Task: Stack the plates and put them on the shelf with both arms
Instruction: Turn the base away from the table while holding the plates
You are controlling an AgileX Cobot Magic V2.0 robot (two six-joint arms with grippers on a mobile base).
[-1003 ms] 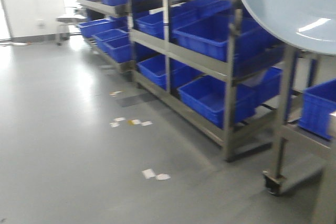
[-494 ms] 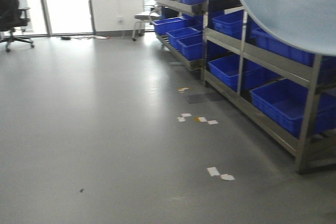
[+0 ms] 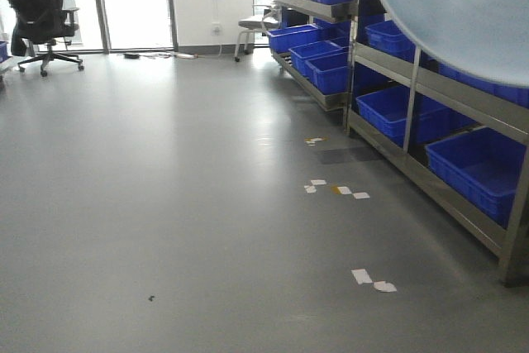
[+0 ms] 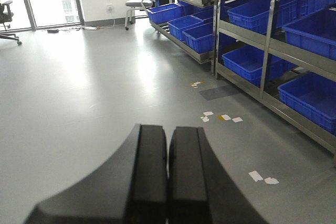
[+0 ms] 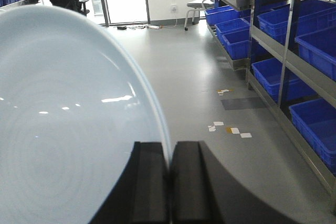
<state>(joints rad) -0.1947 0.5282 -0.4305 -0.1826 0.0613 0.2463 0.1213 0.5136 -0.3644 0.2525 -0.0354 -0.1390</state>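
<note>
Right pincer (image 5: 170,153) is clenched on the rim of a pale blue plate (image 5: 68,129), which is held up in the air with its glossy face filling the left of the wrist view, to the left of the shelf (image 3: 467,98) and apart from it, while the left pincer (image 4: 168,137) is closed tight with nothing in it, over grey floor (image 4: 79,93). Farther off, white paper scraps (image 3: 335,190) lie on the floor just in front of the shelf, whose steel rails carry rows of blue crates (image 3: 475,163). Farthest, beyond the shelf's far end, a black office chair (image 3: 45,14) stands by bright windows (image 3: 136,10).
</note>
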